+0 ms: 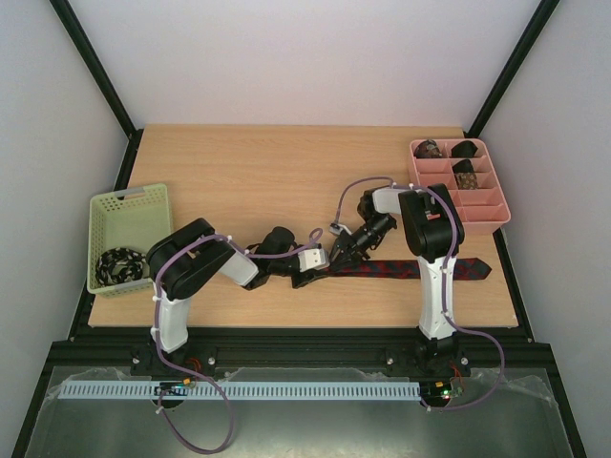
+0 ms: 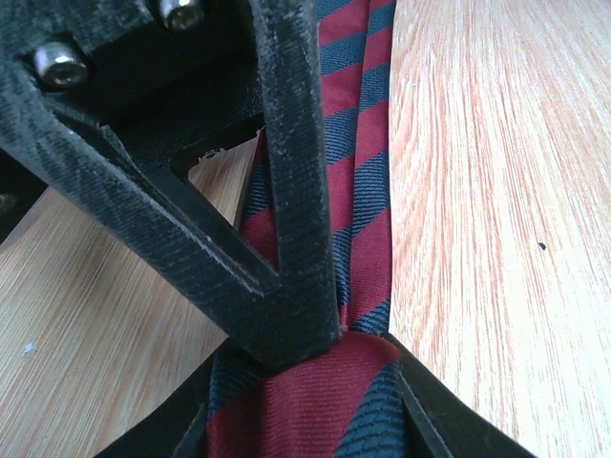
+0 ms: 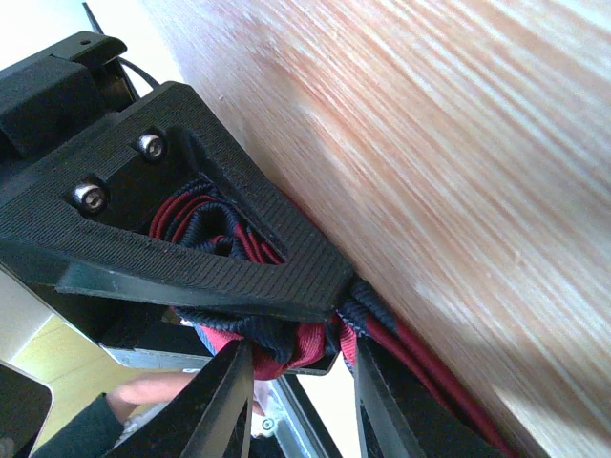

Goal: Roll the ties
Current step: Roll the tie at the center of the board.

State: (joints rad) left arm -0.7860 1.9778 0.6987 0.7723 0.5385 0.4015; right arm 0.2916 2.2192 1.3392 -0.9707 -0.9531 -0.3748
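Together, left tool and right tool clamp the striped tie.

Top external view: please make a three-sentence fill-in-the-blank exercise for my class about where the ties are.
The left claw and the right claw both grip the dark red fabric necktie with navy ____. The pale green mesh basket holds one black-and-white patterned ____. The pink divided plastic tray holds ____ rolled ties.
Missing words: stripes; tie; three.
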